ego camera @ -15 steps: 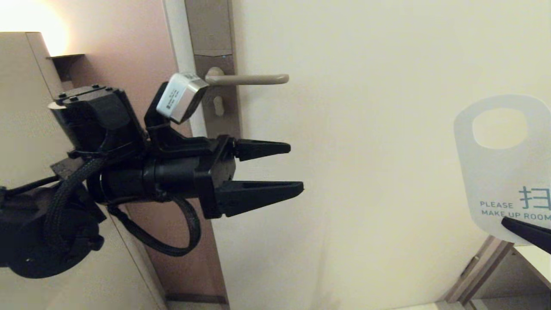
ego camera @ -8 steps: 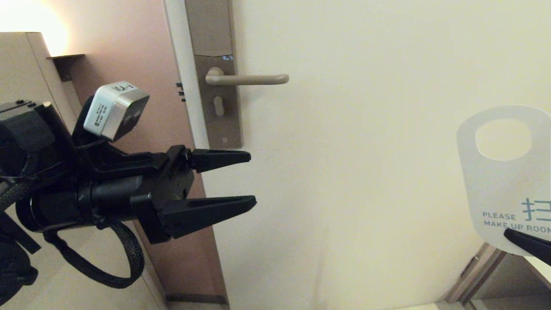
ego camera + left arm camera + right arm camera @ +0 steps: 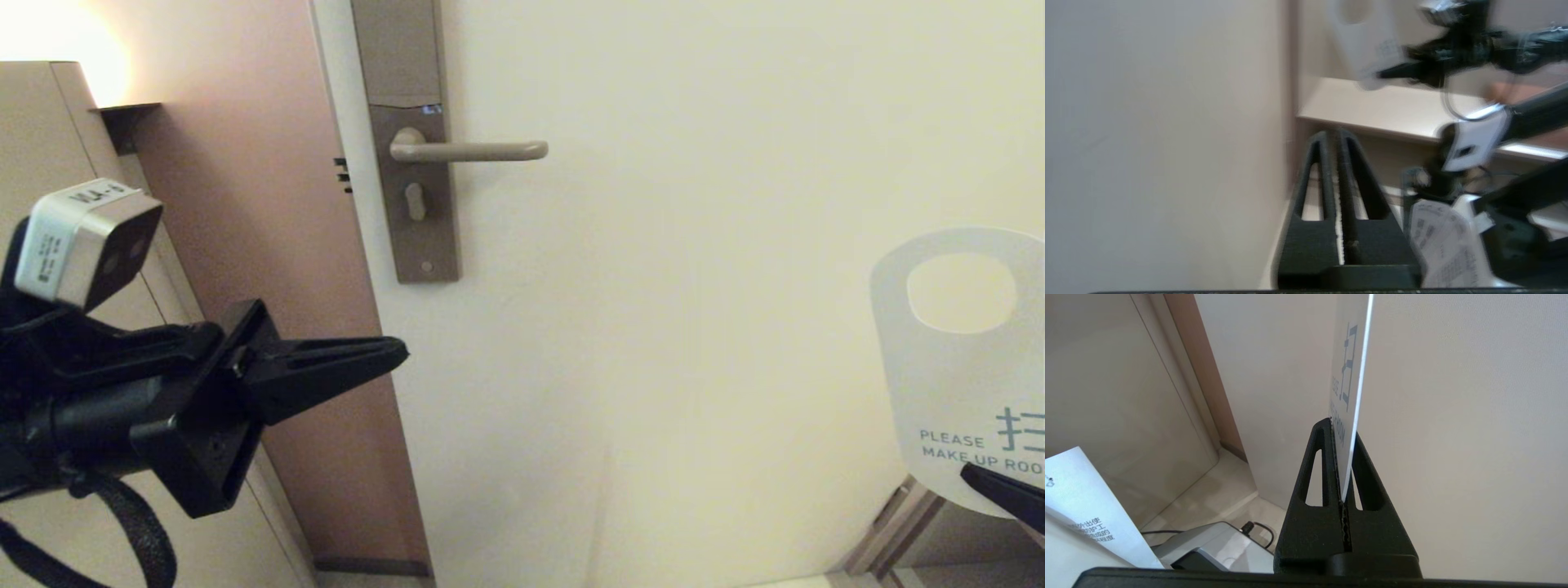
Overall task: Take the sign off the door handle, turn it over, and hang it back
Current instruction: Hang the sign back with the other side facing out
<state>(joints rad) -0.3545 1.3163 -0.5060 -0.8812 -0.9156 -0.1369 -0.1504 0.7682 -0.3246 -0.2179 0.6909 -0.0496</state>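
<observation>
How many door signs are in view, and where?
1. The sign is at the right edge of the head view, off the door handle, white "make up room" face showing, held by its lower end in the right gripper. None on the handle.

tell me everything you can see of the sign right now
The sign is a thin, flat white hanger with rounded corners and an oval hole near its top. Its facing side reads "PLEASE MAKE UP ROOM" beside a teal Chinese character. It stands upright at the right of the head view, off the door handle, which is bare. The right gripper is shut on its lower edge; nothing else touches it.
</observation>
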